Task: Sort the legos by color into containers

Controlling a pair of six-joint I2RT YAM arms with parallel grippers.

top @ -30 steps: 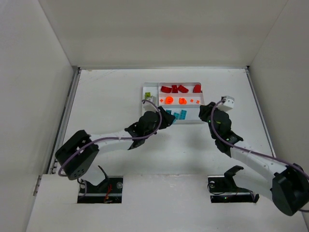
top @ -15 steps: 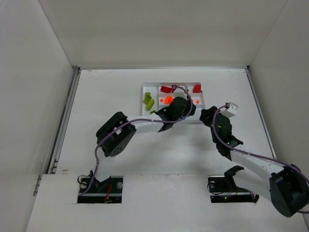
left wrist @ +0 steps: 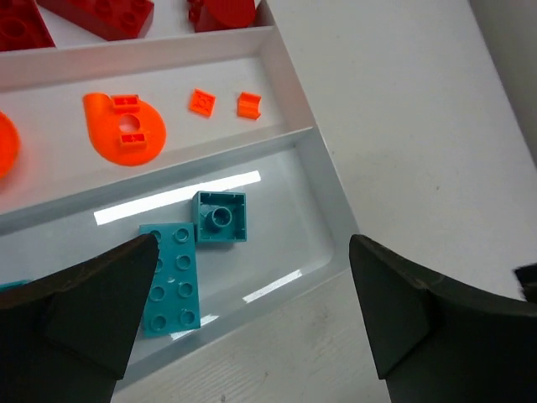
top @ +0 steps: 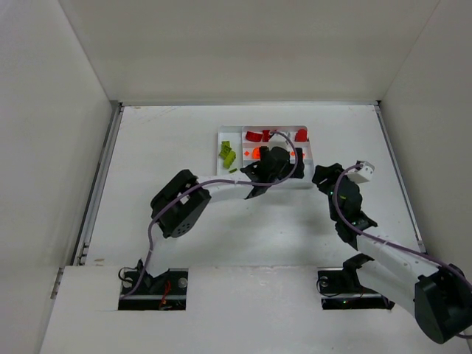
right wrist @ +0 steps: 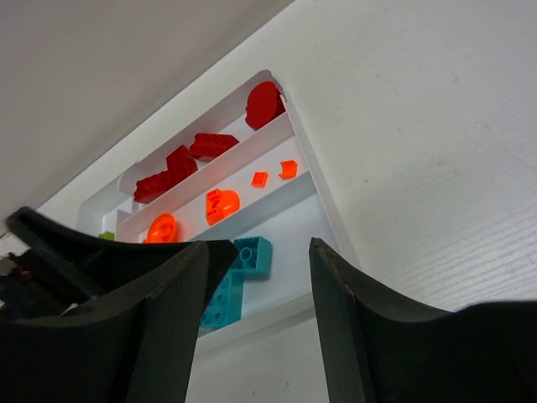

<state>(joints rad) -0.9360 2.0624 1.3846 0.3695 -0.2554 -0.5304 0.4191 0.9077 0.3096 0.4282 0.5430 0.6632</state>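
The white tray (top: 307, 150) holds the legos by colour. Red bricks (left wrist: 109, 13) fill the far section, and orange pieces (left wrist: 126, 130) lie in the middle one. Several teal bricks (left wrist: 221, 217) rest in the near section, and green legos (top: 227, 153) sit in the tall left section. My left gripper (left wrist: 250, 252) hovers open over the near section's right end, just above the teal bricks, holding nothing. My right gripper (right wrist: 268, 248) is open and empty, low over the table just off the tray's (right wrist: 323, 197) right near corner, facing the teal bricks (right wrist: 252, 256).
White walls enclose the table on three sides, and a metal rail (top: 99, 184) runs along its left edge. The left arm (top: 214, 190) stretches across the table in front of the tray. The right arm (top: 369, 240) lies along the right side.
The left arm swung from the middle of the tray's near side to its right end, then its jaws opened wide. The right gripper opened and drew back to the right.
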